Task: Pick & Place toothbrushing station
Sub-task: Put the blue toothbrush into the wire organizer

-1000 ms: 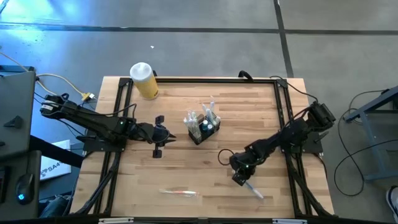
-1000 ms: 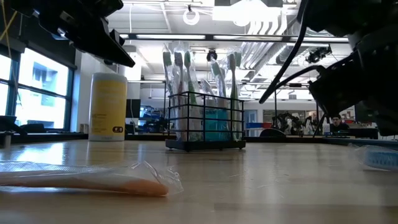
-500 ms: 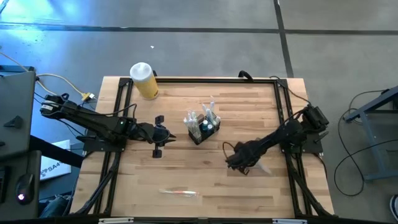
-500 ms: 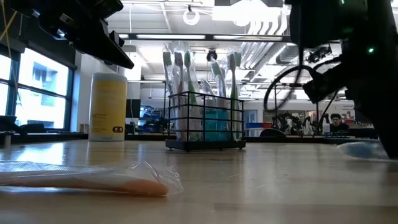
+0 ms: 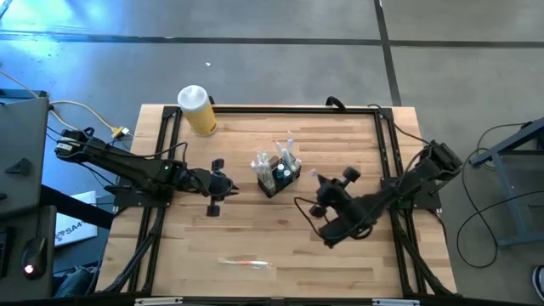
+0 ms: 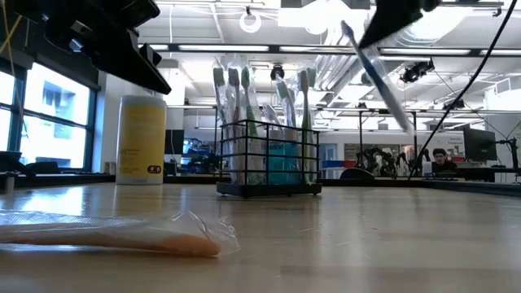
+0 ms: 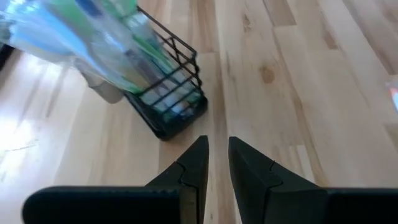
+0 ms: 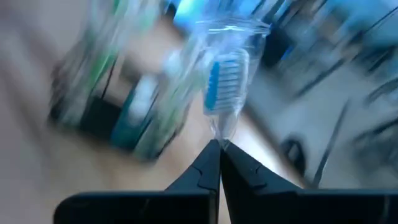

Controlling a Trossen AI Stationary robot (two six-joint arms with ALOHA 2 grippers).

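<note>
At the middle of the wooden table (image 5: 255, 153), the black wire caddy (image 5: 278, 176) stands upright, filled with wrapped toothbrushes. No readable writing shows on the yellow jar (image 5: 198, 111) near the far edge; its dark label is too small to make out. Just right of the caddy, the right gripper (image 8: 219, 151) pinches a blue-bristled wrapped toothbrush (image 8: 225, 74), fingers pressed together. The left gripper (image 7: 217, 158), slightly parted and holding nothing, hovers left of the caddy. Another wrapped toothbrush (image 5: 245, 263) lies near the front edge.
</note>
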